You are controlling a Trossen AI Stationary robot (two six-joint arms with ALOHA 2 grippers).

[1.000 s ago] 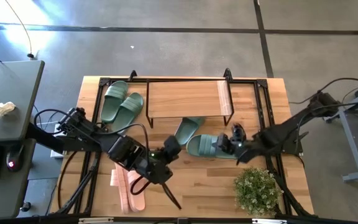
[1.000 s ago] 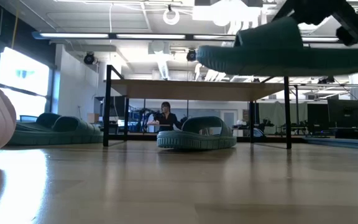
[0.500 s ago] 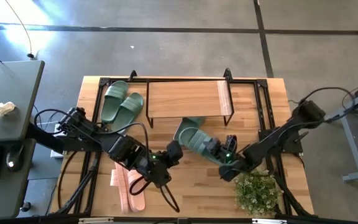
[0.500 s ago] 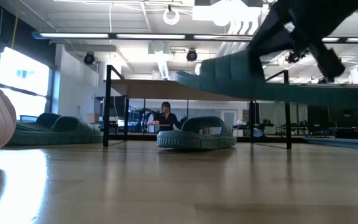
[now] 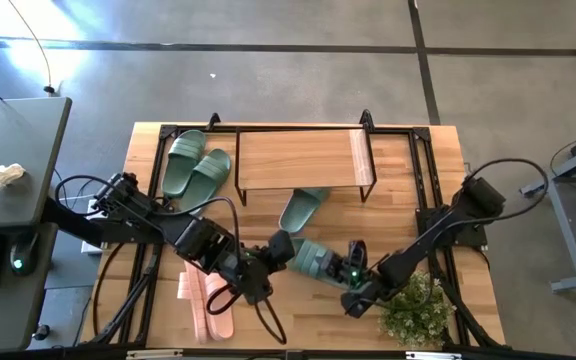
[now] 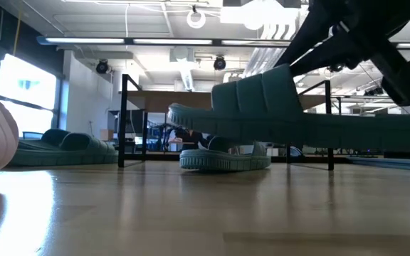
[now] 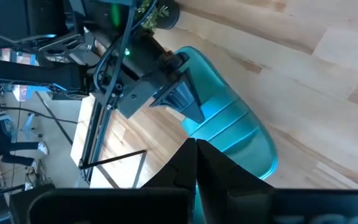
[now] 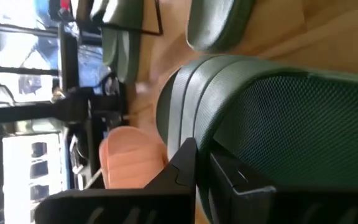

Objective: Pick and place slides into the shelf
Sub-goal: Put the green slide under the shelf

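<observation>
My right gripper (image 5: 351, 272) is shut on a sage-green slide (image 5: 316, 260), held in the air over the table's middle near part. My left gripper (image 5: 280, 246) is shut and empty. It hovers at that slide's toe end, and I cannot tell whether it touches. The shelf (image 5: 303, 160) stands at the far middle. A second green slide (image 5: 303, 208) lies sole-down with its far end under the shelf. A green pair (image 5: 193, 165) lies left of the shelf. The pink pair (image 5: 203, 298) lies at the near left. My right gripper pinches the slide's broad strap at its heel-side edge, coming from the table's right and slanting down, roughly along the slide. Its own fingers hide the exact spot. The slide (image 6: 262, 107) hangs clear of the table, about level, strap up.
A potted plant (image 5: 413, 305) stands at the near right, close under my right arm. Black frame rails (image 5: 148, 270) run along both table sides. Bare wood lies between the shelf and the near edge.
My right gripper has come down and toward the table's near-left with the green slide. The slide has swung from lying across in front of the shelf until its toe points at my left gripper. It stays clear of the table. My left gripper has turned slightly in place.
</observation>
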